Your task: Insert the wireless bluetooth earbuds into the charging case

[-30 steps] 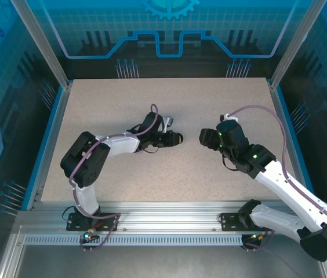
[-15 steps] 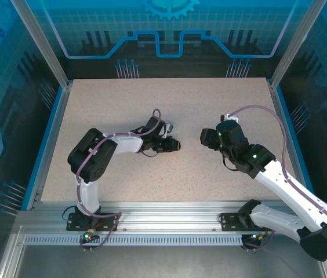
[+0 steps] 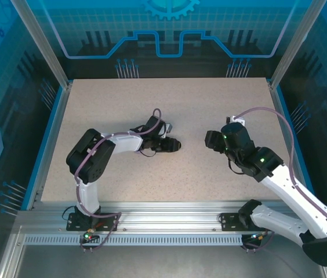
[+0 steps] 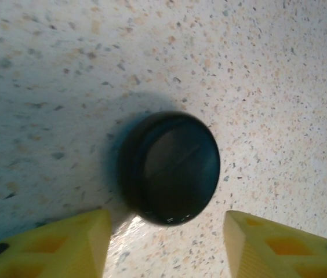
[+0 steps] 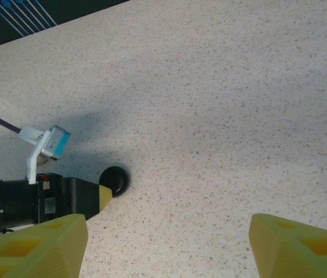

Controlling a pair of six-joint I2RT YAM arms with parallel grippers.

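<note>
A round black charging case [image 4: 172, 168] lies closed on the speckled table, just beyond the tips of my left gripper [image 4: 167, 237]. The yellow fingers [image 4: 88, 240] stand apart on either side and do not touch it. From above, the case [image 3: 177, 142] sits at the tip of the left gripper [image 3: 170, 144] near the table's middle. My right gripper [image 3: 208, 139] hovers a short way to its right, facing it, open with nothing between its fingers [image 5: 47, 246]. In the right wrist view the case [image 5: 115, 179] rests against the left gripper's fingertip [image 5: 105, 194]. The earbuds are out of view.
The speckled table [image 3: 169, 104] has a blue rim on the left [image 3: 46, 139] and right [image 3: 287, 127]. Aluminium frame posts [image 3: 42, 43] stand at the back corners. A purple cable [image 3: 155, 119] loops over the left arm's wrist.
The left gripper lowered the case to the table and its jaws opened off it. The right gripper drew back slightly to the right and opened a little wider.
</note>
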